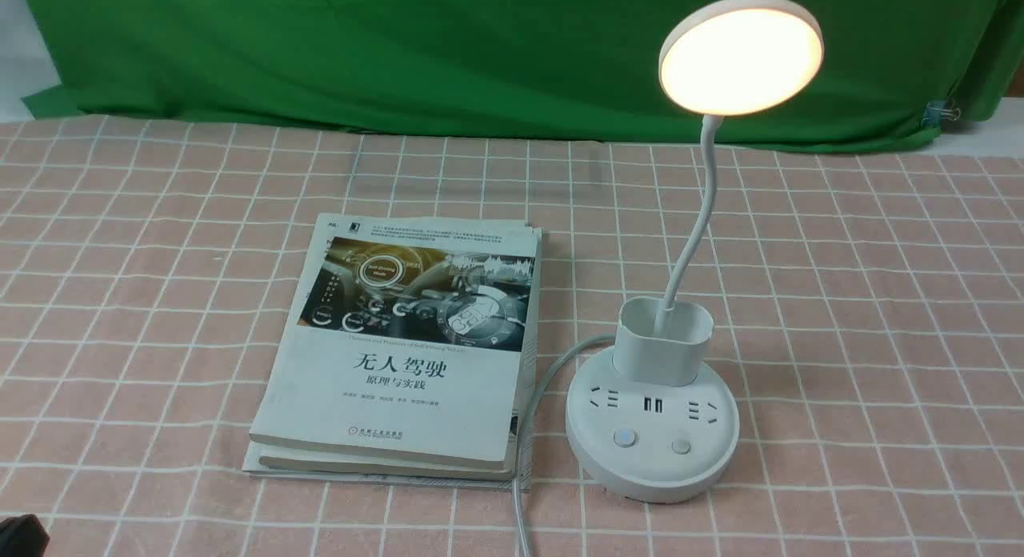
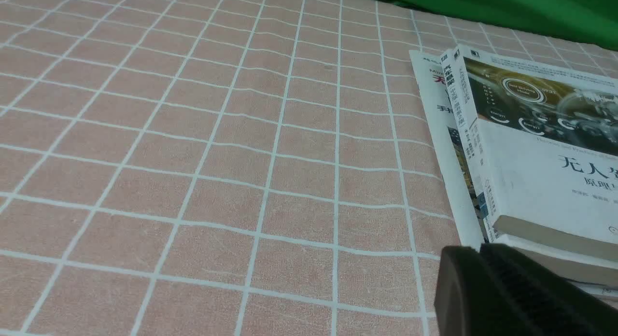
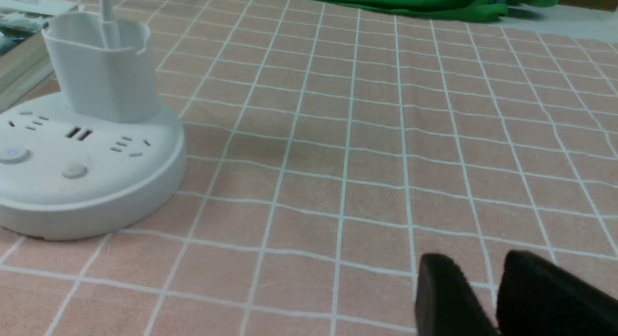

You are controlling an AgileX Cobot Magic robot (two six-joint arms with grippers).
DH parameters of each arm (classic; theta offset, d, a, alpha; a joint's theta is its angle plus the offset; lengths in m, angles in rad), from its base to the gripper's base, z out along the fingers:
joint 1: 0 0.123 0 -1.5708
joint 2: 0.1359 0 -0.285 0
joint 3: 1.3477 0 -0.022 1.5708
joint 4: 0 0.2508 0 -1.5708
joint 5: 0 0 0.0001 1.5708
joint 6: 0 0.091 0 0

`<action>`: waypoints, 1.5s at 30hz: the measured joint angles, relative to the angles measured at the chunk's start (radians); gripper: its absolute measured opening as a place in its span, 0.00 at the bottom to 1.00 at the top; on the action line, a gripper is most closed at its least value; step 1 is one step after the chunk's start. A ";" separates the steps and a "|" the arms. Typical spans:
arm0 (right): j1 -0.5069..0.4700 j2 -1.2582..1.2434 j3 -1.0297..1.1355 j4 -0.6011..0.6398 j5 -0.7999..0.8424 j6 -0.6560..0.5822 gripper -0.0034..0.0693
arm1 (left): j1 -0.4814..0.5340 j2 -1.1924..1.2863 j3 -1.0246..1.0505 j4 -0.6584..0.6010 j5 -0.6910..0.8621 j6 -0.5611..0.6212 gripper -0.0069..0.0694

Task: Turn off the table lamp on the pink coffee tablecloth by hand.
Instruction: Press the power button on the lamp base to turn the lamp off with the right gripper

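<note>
The table lamp [image 1: 664,349] stands right of centre on the pink coffee tablecloth [image 1: 864,317]. Its disc head [image 1: 740,54] is glowing. The cup-shaped holder [image 3: 104,70] sits on the far part of the round base [image 1: 650,469], and the thin neck [image 1: 694,229] rises out of it; nothing else shows above the cup's rim. Two buttons [image 1: 622,438] [image 1: 681,446] lie on the near part of the base, in front of the sockets.

Just left of the base is a stack of books [image 1: 408,365], and a white cord [image 1: 524,493] runs between the two toward the near edge. Right of the lamp and in front of it there is only bare cloth — the same holds for the wide stretch left of the books. The green cloth [image 1: 400,53] hangs along the far side.

The left gripper [image 2: 480,253] is low over the cloth by the near left corner of the books, its fingers pressed together with nothing held. The right gripper [image 3: 483,271] is to the near right of the base, well apart from it — its fingers part open with a clear gap between them, gripping nothing.
</note>
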 joint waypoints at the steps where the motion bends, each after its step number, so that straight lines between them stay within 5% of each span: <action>1: 0.000 0.000 0.000 0.000 0.000 0.000 0.38 | 0.000 0.000 0.000 0.000 0.000 0.000 0.10; 38: 0.000 0.000 0.000 0.002 -0.010 0.000 0.38 | 0.000 0.000 0.000 0.000 0.000 0.000 0.10; 42: 0.000 0.000 0.000 0.099 -0.081 0.102 0.38 | 0.000 0.000 0.000 0.000 0.000 0.000 0.10; 45: 0.000 0.000 0.000 0.169 -0.228 0.325 0.38 | 0.000 0.000 0.000 0.000 0.000 0.000 0.10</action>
